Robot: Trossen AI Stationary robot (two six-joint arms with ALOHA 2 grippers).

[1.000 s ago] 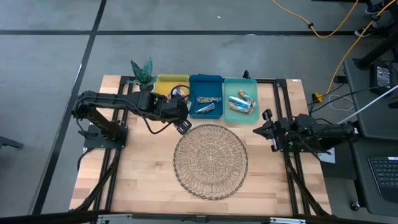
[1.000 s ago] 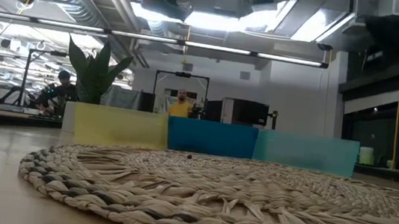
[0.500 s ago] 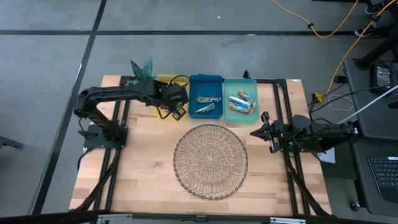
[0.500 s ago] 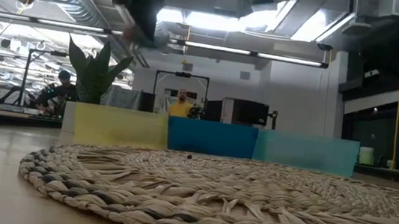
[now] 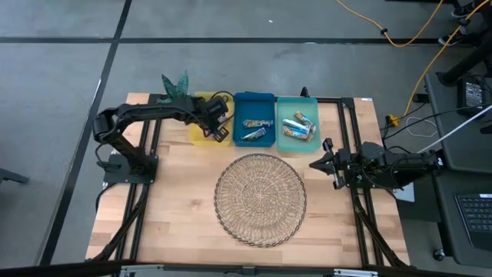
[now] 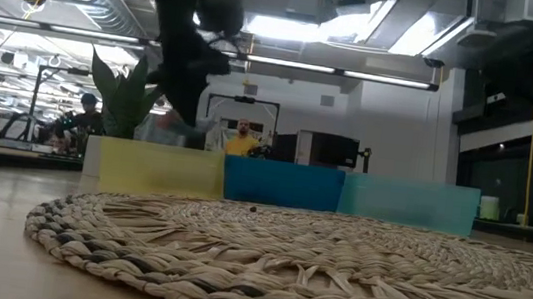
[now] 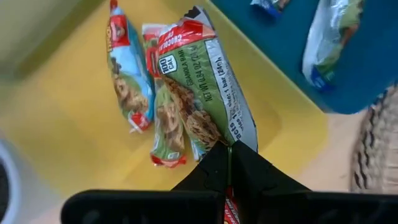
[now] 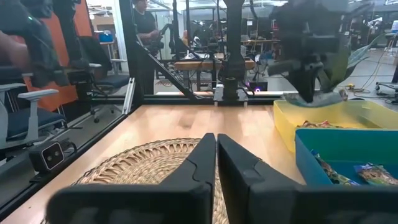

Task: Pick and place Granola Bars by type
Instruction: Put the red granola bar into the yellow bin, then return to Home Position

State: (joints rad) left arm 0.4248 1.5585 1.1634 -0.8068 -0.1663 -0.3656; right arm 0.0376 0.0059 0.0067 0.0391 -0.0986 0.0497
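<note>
green-and-red crinkly foil granola bar (image 7: 202,93) hangs pinched by one end in the left tool (image 7: 229,163) over the yellow rectangular tray (image 7: 68,124); light, slippery, best gripped at its sealed end.

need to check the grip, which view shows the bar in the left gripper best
The left wrist view: the granola bar is in the middle of the frame, pinched at one end by the shut left gripper over the yellow tray. The high view hides it under the arm; low and right wrist views show only a blurred shape.
</note>
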